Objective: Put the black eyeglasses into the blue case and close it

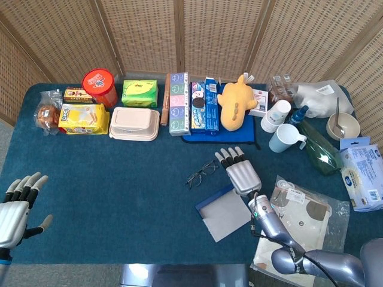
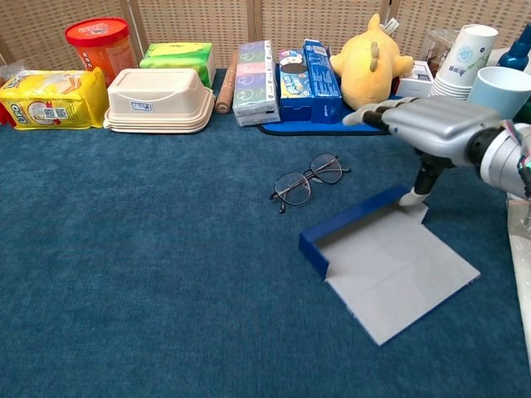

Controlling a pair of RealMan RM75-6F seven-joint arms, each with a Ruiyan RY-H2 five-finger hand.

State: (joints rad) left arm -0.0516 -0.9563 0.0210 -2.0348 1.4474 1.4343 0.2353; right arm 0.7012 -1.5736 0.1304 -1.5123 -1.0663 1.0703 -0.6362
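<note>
Eyeglasses [image 2: 309,180] lie on the bench [image 2: 149,249] just left of the opened blue case [image 2: 390,257]; the right hand [image 2: 431,124], fingers extended and empty, touches the case's far corner with its thumb. Next: grasp the glasses.

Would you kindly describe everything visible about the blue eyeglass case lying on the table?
The blue eyeglass case lies open and flat on the dark blue tablecloth, a thin folding sort with a pale grey lining and a low blue wall raised along its far-left edge. It sits askew, empty, just right of the black thin-rimmed eyeglasses, apart from them. The right hand hovers above its far corner, thumb tip at the wall's end.
</note>
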